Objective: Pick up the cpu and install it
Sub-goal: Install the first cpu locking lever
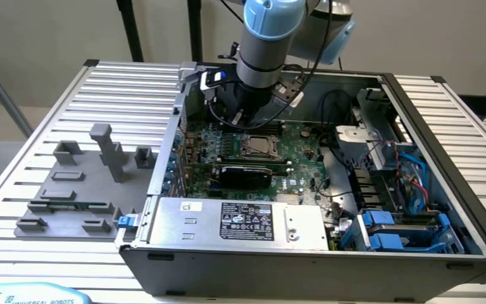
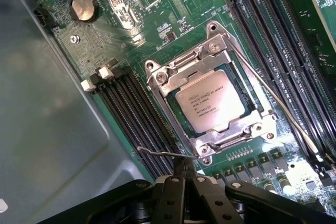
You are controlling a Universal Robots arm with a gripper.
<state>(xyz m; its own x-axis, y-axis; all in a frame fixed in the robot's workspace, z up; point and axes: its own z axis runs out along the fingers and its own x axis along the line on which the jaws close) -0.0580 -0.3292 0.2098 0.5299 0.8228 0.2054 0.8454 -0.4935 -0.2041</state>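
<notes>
gripper (image 2: pixel 184 178) pinched closed, holding nothing; tips at socket-side part of thin lever wire (image 2: pixel 157 153), contact unclear
cpu (image 2: pixel 210 100) already flat in socket (image 2: pixel 173 77), metal frame down over its rim; in exterior view cpu at 12 o'clock from grey power supply (image 1: pixel 235 221), 5 o'clock from gripper
step looks like latching: best to push wire squarely, slowly, clear of memory slots (image 2: pixel 142 114), so it cannot spring off
count: one cpu, one socket, two lever wires, one coin cell (image 2: pixel 84 8), two banks of memory slots
</notes>
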